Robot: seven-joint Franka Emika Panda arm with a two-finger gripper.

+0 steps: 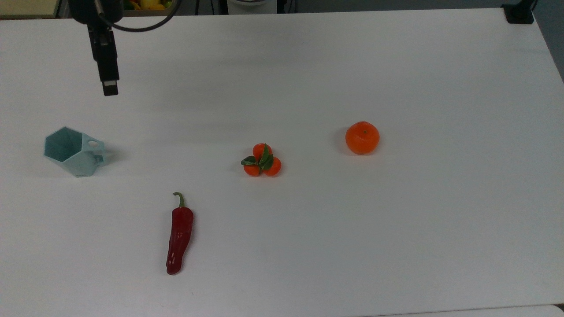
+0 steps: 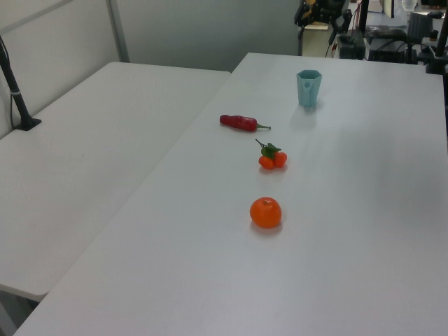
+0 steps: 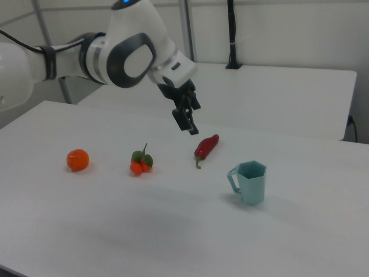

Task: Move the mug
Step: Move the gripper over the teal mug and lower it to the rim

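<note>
1. A white table (image 1: 396, 242) is seen from above in the top view; four items are laid out on it, well apart from one another.
2. A red pepper (image 1: 179, 234) is found nearest the top view's lower edge, lying lengthwise with its green stem pointed away from that edge.
3. A cluster of three small oranges (image 1: 261, 160) with green leaves is placed farther up, near the table's centre.
4. A single orange (image 1: 362, 138) is set to the top view's right of the cluster.
5. The mug (image 1: 74, 151) is located at the top view's far left, upright on the table, with its handle turned toward the top view's right. In the right view the mug (image 3: 249, 182) is shown standing alone, nothing touching it.
6. The gripper (image 1: 109, 88) is held in the air beyond the mug, toward the table's far edge, pointed downward and clear of every item. Its fingers are spread.
7. Nothing is seen held in the gripper.
</note>
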